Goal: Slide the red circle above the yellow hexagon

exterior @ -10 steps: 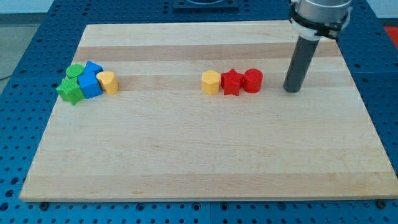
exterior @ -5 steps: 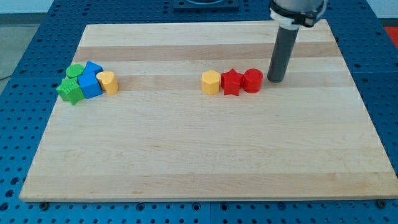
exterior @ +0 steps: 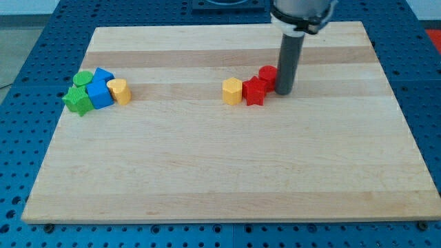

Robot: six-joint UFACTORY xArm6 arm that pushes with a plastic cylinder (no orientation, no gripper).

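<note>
- While my tip (exterior: 284, 91) pressed the red circle's (exterior: 267, 74) right side, that circle sat upper right of the yellow hexagon (exterior: 233, 91).
- Leftward travel remained; a rod end effector fitted.

No text, label, brand, number or sign could be read anywhere in the camera view.
</note>
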